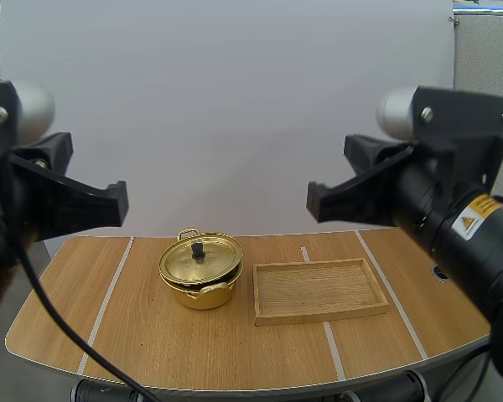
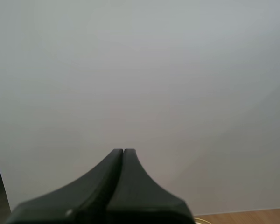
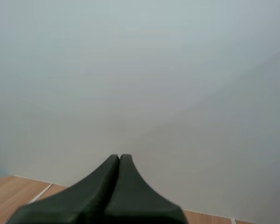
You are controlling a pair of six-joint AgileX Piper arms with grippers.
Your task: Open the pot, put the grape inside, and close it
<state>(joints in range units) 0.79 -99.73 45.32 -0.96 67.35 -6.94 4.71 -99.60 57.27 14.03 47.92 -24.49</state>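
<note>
A gold pot (image 1: 200, 272) sits lidded on the worktop (image 1: 134, 335) beside a bare wooden tray (image 1: 318, 291), no grape visible, possibly already inside, while left gripper (image 2: 123, 150) and right gripper (image 3: 119, 156) hover high, fingers clenched on nothing.

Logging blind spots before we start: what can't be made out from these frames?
- Inside of the pot: hidden by its lid, high view.
- Grape: not seen on the table or tray; possibly in the pot, can't tell.
- Table near edge: right end hidden by the right arm, high view.
- Left gripper and right gripper: shut, facing a blank wall.
</note>
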